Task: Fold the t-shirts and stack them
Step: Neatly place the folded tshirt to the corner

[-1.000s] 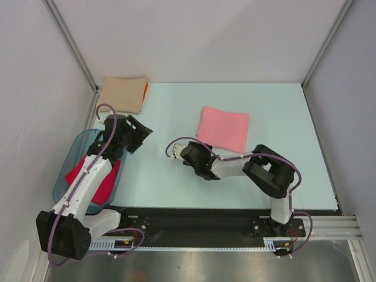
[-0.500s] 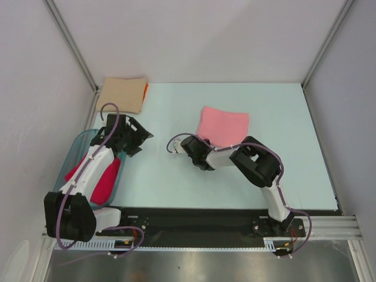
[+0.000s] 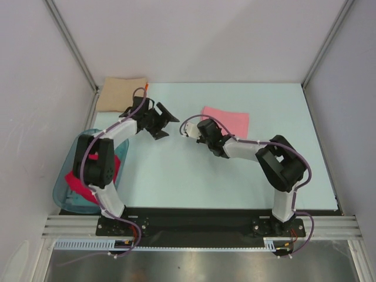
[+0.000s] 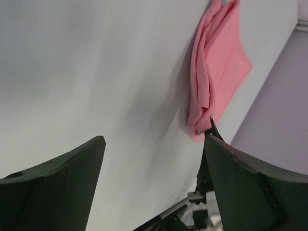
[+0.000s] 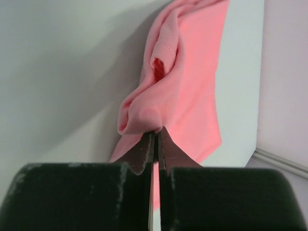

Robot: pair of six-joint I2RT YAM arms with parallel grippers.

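One crimson shirt (image 3: 74, 180) in teal tub (image 3: 59, 194); right gripper (image 5: 155, 133) pinching salmon shirt (image 3: 234, 121) edge; left gripper (image 3: 164, 121) spread wide.

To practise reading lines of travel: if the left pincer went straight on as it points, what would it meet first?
Probably the bare table; the salmon-pink t-shirt lies off to the side of that line, though depth is unclear.

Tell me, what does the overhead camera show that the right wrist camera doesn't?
Only overhead: the left arm and right arm, the tan shirt at the far left corner, and the teal tub holding a crimson shirt. Only the right wrist: the right jaws shut on a bunched edge of the pink shirt. Both: that pink shirt lying on the pale table.
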